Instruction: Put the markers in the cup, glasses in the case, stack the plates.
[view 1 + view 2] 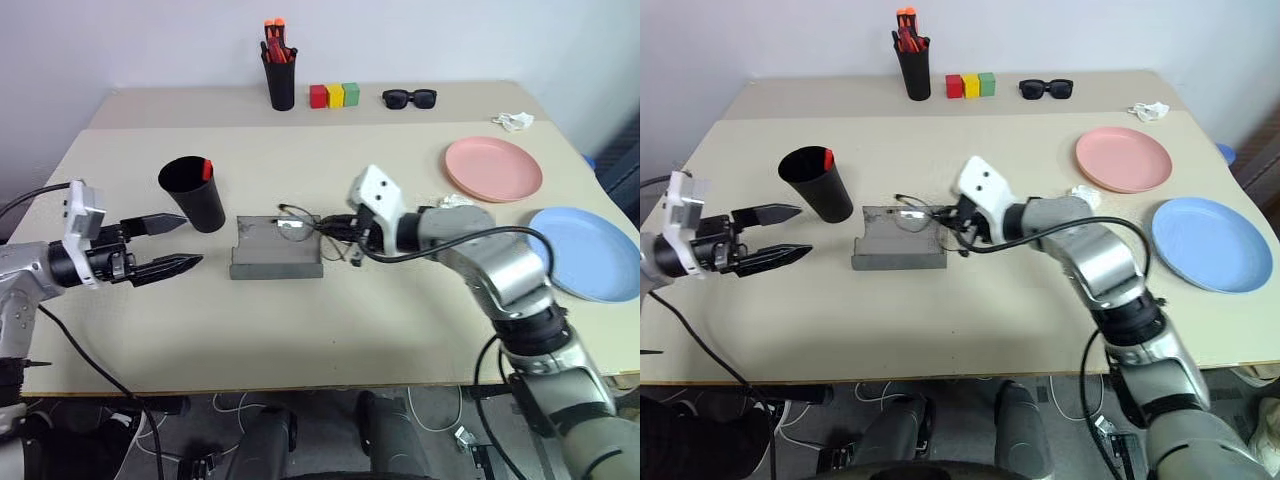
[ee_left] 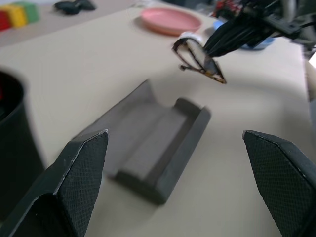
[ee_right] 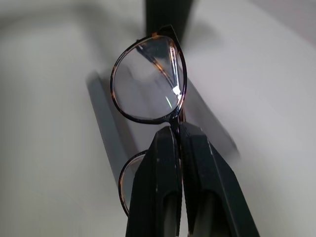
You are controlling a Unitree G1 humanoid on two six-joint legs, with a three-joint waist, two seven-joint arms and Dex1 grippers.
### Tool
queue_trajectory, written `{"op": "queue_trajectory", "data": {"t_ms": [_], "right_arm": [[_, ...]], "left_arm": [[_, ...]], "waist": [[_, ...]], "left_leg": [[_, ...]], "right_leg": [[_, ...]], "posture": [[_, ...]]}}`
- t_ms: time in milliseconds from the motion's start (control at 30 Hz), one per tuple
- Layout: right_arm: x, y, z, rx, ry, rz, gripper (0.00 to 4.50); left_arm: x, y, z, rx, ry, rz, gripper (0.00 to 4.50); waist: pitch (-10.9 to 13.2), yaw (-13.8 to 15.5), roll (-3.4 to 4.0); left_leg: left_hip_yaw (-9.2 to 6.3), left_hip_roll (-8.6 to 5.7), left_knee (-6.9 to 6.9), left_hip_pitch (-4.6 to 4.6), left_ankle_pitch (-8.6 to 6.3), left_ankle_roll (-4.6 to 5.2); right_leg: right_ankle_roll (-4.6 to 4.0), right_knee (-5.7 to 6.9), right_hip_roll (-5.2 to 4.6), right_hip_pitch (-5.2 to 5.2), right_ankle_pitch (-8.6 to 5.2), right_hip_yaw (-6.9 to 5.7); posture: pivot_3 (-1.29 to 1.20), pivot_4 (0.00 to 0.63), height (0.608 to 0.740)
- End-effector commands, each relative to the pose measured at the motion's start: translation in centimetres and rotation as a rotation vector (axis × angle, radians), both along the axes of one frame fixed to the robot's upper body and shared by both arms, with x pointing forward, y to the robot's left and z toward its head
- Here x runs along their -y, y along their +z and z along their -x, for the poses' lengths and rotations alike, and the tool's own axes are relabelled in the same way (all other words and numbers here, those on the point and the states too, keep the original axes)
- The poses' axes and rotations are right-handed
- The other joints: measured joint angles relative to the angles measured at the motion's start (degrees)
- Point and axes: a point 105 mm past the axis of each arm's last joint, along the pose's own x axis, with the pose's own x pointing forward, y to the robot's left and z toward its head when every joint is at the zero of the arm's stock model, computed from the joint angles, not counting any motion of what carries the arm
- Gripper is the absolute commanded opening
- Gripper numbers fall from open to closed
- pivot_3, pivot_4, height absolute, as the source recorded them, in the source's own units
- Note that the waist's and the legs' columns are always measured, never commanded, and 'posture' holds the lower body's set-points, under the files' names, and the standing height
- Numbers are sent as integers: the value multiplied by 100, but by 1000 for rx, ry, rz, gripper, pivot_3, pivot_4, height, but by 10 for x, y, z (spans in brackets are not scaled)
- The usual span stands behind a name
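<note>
Nearest the robot, the left gripper is being held above the left part of the beige table, its two black fingers spread wide with nothing between them, pointing toward the case. Just beyond it, the black cup is standing upright, with a red-capped marker seen inside at its rim. To the right of the cup, the grey case is lying open on the table. The right gripper is pinched tight on the bridge of the glasses, which are being held above the case's right end. Farther right, the blue plate and, beyond it, the pink plate are lying separately. At the far edge, a pen holder, coloured blocks and sunglasses are resting.
</note>
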Motion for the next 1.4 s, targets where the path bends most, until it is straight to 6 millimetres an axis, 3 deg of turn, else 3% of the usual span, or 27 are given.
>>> {"op": "queue_trajectory", "data": {"t_ms": [33, 200, 333, 433, 533, 900, 1300, 1400], "right_arm": [[-26, 30, -8, 113, 30, -75, 63], [-44, 20, -15, 105, 47, -109, 63], [-57, -1, -12, 78, 69, -113, 63], [-54, -18, -28, 158, 8, -5, 63], [-54, -23, -34, 137, -7, -25, 63], [-60, -42, -12, 127, 109, 47, 63], [-70, -64, -8, 97, 112, 133, 63], [-70, -59, -8, 107, 116, 129, 1456]], "left_arm": [[-9, 11, 8, 32, 11, -19, 4500], [-6, 11, 17, 20, -2, -13, 4500], [-4, 10, 20, 14, -7, -6, 4500], [-2, 10, 20, 8, -13, -7, 4500], [0, 12, 19, 11, -22, -8, 4500], [3, 14, 14, 31, -30, -15, 4500], [13, 16, 14, 48, -61, -31, 4500], [13, 16, 14, 49, -60, -30, 4500]], "waist": [[0, -4, 0], [-1, -2, -1], [-1, -19, -2], [-1, -56, -1], [-1, -101, -1], [-1, -163, -1], [-1, -156, -2], [-1, -154, -2]], "left_leg": [[0, 0, 0, 0, 0, 0], [1, 1, -8, 0, 0, -1], [1, 1, -8, -1, 1, -3], [5, 1, -9, 0, 1, -4], [8, 1, -9, 1, 3, -6], [8, 1, -15, 1, 3, -6], [8, 1, -14, 5, 4, -8], [8, 1, -14, 5, 4, -8]], "right_leg": [[-1, 0, 0, -1, 1, 0], [-5, 14, 1, -14, 3, 0], [-7, 14, 1, -15, 4, 1], [-8, 29, 1, -24, 4, 4], [-8, 35, 1, -25, 3, 5], [-14, 48, 2, -36, 0, 9], [-16, 61, 2, -37, -2, 10], [-16, 60, 2, -36, -2, 11]], "posture": [[0, 150, 740], [0, 150, 740], [0, 150, 740], [0, 150, 740], [0, 150, 740], [0, 150, 740], [0, 150, 740], [0, 150, 740]]}}
